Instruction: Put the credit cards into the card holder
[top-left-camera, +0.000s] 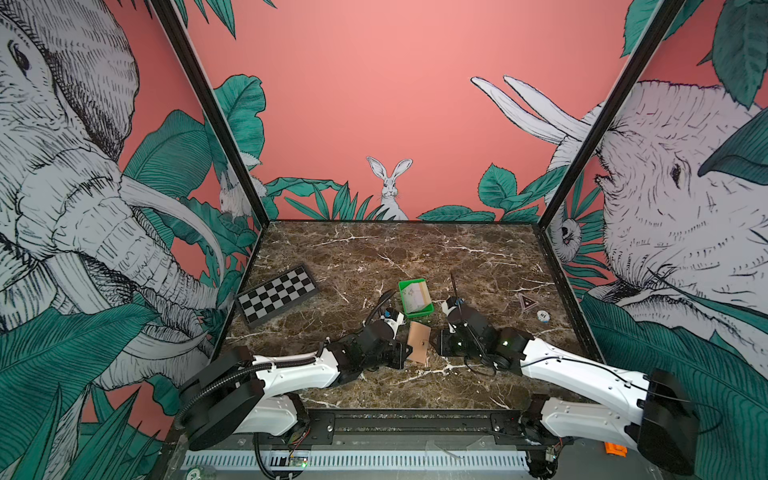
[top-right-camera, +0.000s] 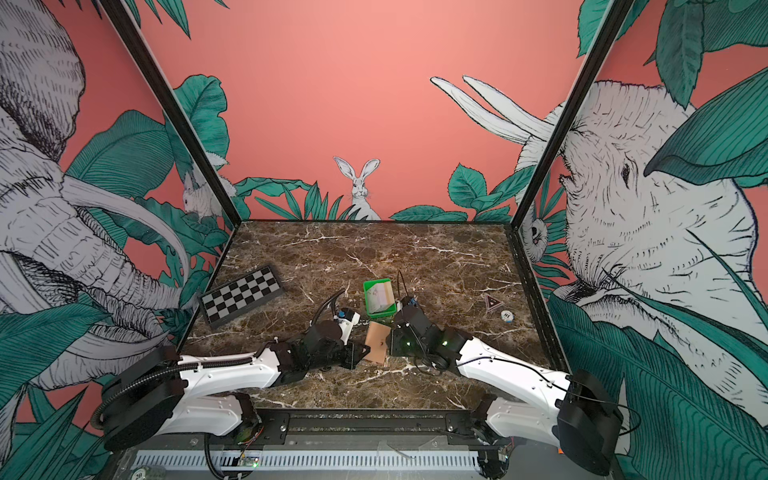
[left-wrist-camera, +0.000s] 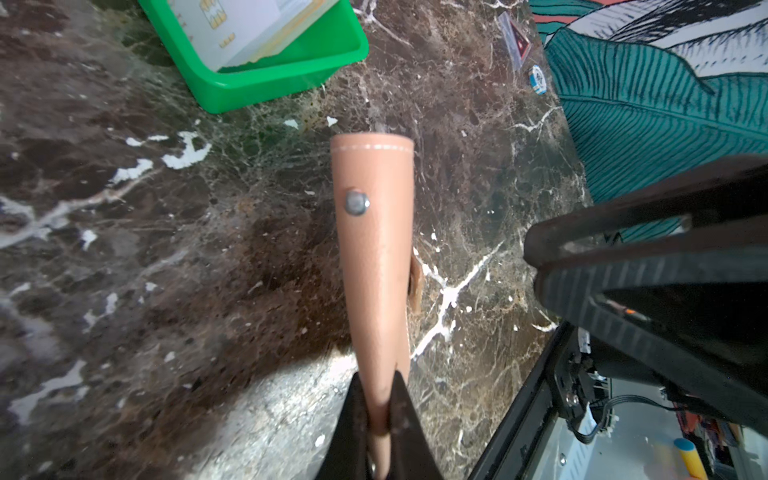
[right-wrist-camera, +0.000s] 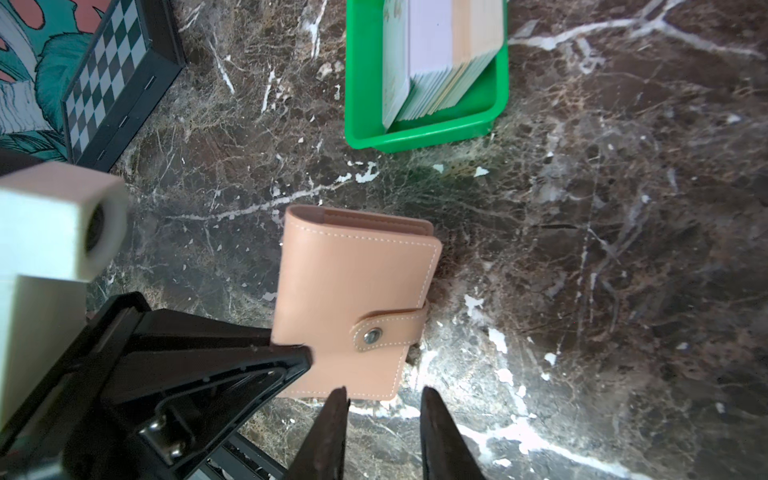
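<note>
The card holder (top-left-camera: 418, 343) (top-right-camera: 378, 343) is a tan wallet, closed, with its snap strap fastened (right-wrist-camera: 374, 336). My left gripper (left-wrist-camera: 380, 399) (top-left-camera: 404, 352) is shut on its edge; in the left wrist view the card holder (left-wrist-camera: 374, 249) shows edge-on between the jaws. My right gripper (right-wrist-camera: 384, 392) (top-left-camera: 435, 341) is open just beside the card holder's (right-wrist-camera: 353, 299) near corner, with only marble in the gap. The credit cards (top-left-camera: 415, 297) (right-wrist-camera: 436, 62) stand stacked in a green tray (top-left-camera: 420, 314) just behind. Whether the holder rests on the table I cannot tell.
A folded chessboard (top-left-camera: 276, 297) lies at the left of the marble table. A round poker chip (top-left-camera: 542, 316) and a small bagged triangular piece (top-left-camera: 527, 302) lie at the right. Black frame posts and patterned walls enclose the table.
</note>
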